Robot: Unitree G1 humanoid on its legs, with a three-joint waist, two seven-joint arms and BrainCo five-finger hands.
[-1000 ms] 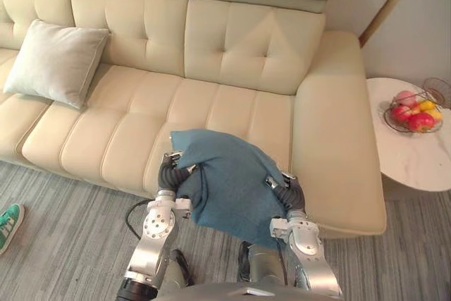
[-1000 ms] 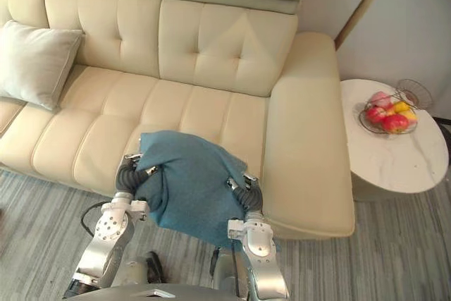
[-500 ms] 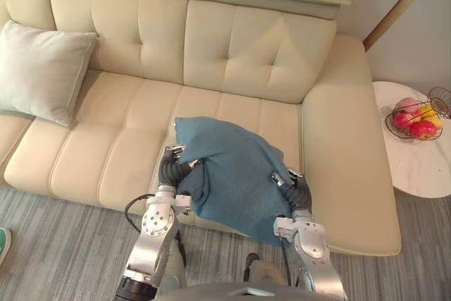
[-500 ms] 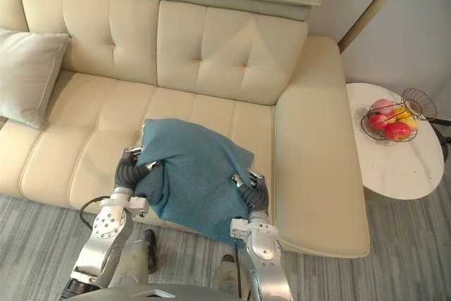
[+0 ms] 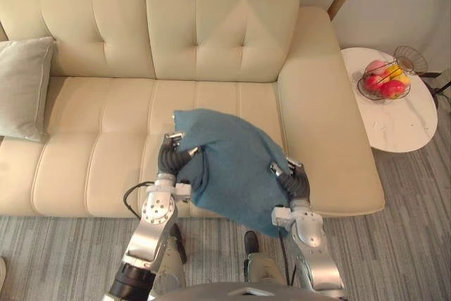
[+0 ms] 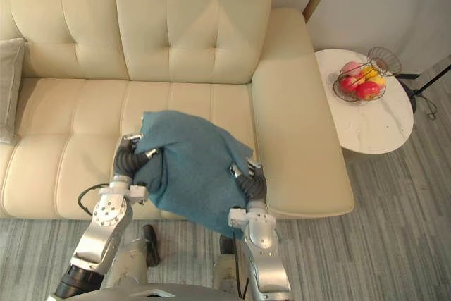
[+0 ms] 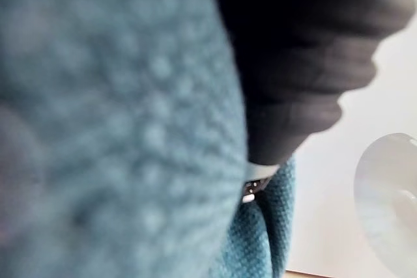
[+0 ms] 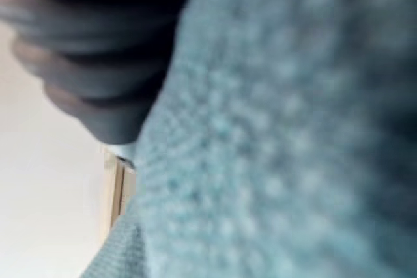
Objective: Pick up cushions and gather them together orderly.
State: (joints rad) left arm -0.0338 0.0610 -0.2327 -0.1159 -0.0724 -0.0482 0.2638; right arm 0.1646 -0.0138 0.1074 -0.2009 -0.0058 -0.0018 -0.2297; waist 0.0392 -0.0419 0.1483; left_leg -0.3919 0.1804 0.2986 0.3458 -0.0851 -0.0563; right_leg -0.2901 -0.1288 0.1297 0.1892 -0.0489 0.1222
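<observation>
Left eye view, blue cushion (image 5: 229,167) hiding grip of left hand (image 5: 170,161), right hand (image 5: 294,181), sofa (image 5: 106,132) beneath

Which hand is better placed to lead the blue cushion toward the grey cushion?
Left, probably. The left hand and right hand flank the blue cushion, and the left one is on the side toward the grey cushion on the sofa.

Blue cushion (image 5: 229,163): teal knit, raised and tilted over the front edge of the sofa (image 5: 211,40) seat.
Pale cushion (image 5: 25,86): grey-white, leaning on the backrest, far left.
</observation>
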